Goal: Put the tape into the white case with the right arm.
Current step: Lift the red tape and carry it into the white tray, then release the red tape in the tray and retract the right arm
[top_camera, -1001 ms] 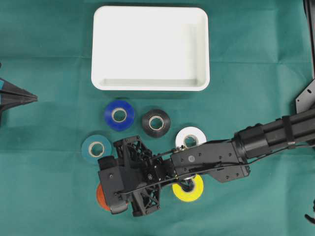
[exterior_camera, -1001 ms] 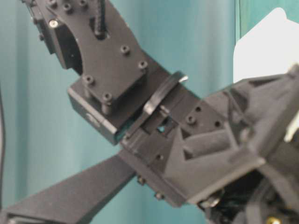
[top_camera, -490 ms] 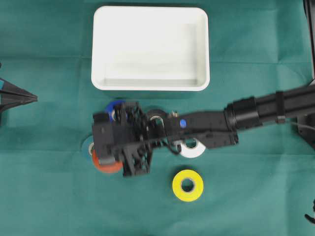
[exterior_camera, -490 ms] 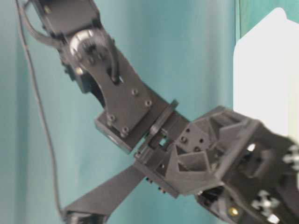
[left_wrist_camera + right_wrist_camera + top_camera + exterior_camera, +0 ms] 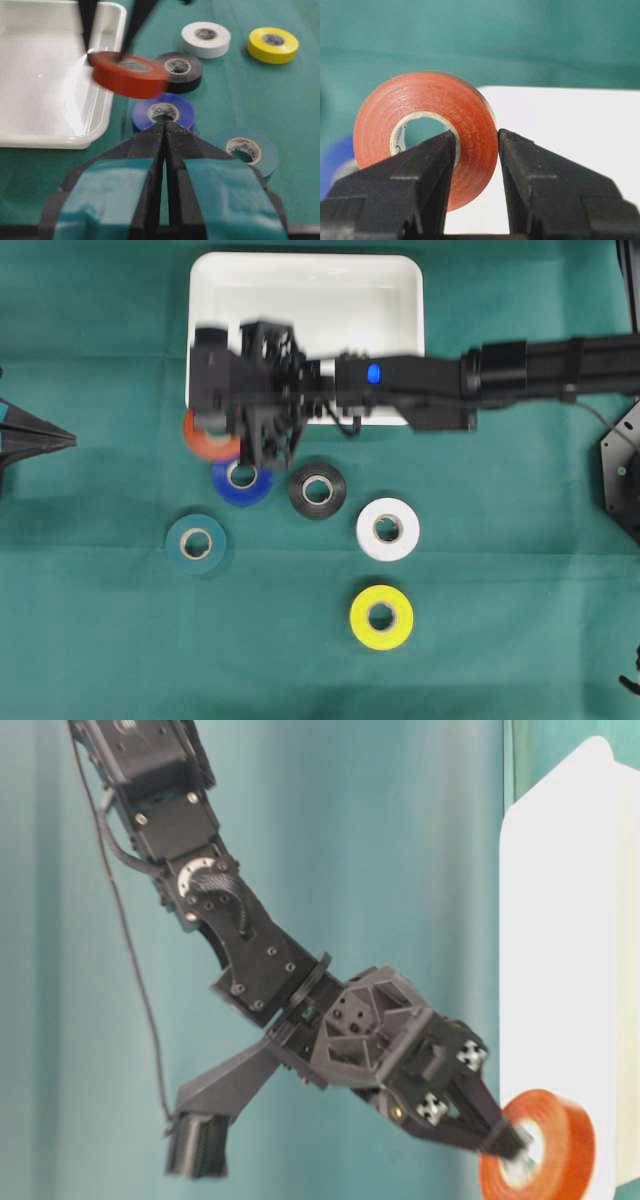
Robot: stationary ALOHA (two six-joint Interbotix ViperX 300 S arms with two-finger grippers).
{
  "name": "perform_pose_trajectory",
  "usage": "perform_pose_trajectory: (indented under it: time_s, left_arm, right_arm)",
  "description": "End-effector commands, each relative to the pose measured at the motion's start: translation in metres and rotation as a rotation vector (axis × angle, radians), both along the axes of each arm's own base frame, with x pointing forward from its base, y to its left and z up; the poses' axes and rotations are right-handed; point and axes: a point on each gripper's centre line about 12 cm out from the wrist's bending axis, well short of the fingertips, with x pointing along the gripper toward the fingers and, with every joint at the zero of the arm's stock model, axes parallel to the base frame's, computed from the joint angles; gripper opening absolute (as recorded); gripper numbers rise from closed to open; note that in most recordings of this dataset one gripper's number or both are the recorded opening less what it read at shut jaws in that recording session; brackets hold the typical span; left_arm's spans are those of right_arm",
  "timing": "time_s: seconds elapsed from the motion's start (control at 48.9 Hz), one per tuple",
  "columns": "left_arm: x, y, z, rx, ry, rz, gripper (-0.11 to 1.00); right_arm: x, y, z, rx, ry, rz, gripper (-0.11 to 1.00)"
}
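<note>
Our right claw [image 5: 475, 150] pinches the orange tape [image 5: 427, 132] through its wall, one finger inside the core. We judge it light, stiff and easy to swing over the white case [image 5: 305, 290].

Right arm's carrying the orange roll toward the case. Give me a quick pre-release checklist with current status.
1. Right gripper clamped on the orange tape, one finger through its core: ok.
2. Tape fully over the white case: not ok, it hangs at the case's left front corner.
3. Case interior free of objects: ok.
4. Left gripper shut and away from the case: ok.
5. Blue tape below undisturbed: ok.
</note>
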Motion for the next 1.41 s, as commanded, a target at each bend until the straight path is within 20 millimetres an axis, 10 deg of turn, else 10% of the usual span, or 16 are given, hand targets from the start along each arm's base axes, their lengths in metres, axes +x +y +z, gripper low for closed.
perform_pose_trajectory:
  time_s: [0.0,0.347,0.94,1.226,1.389]
  left_arm:
    - [0.001,0.000,0.004,-0.003,-0.009,0.002,0.00]
    - [0.001,0.000,0.004,-0.003,-0.009,0.002,0.00]
    - [0.001,0.000,0.004,-0.003,-0.009,0.002,0.00]
    - [0.001,0.000,0.004,-0.003,-0.009,0.002,0.00]
    - [0.001,0.000,0.003,-0.005,-0.008,0.002,0.00]
  right_arm:
    - [-0.003,-0.030,0.038,-0.015,-0.091,-0.055,0.01]
    - [-0.024,-0.102,0.035,-0.019,-0.082,-0.201,0.01]
    - [-0.024,-0.104,0.031,-0.029,-0.089,-0.193,0.01]
    - [-0.023,-0.097,0.028,-0.061,-0.087,-0.160,0.70]
    - [-0.026,-0.095,0.024,-0.056,-0.071,-0.161,0.71]
